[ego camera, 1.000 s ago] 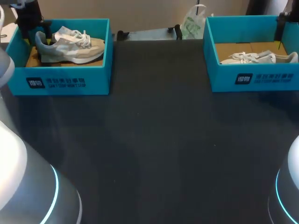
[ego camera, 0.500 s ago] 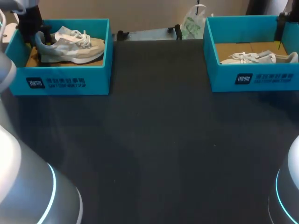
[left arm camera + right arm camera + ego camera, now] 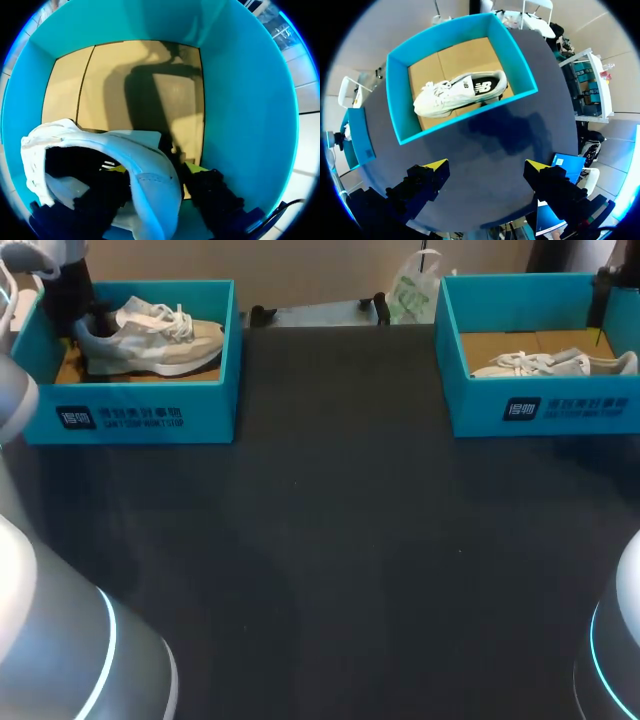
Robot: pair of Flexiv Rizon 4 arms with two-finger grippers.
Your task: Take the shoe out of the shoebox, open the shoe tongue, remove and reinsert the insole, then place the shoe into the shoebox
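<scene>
Left wrist view: left end effector [image 3: 155, 168] points down into shoebox [image 3: 250, 100], pinching shoe [image 3: 150, 181] heel; right end effector [image 3: 486, 165] spread.

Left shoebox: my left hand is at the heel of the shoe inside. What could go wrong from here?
The left hand meets the shoe only at its heel; lifted, the shoe may tilt and slip free. The heel lies near the left shoebox wall and might catch it, dragging the box.

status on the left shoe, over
Left hand at shoe heel, inside left shoebox, grip unconfirmed. Right hand open above table, right shoebox ahead. No obstruction seen.
</scene>
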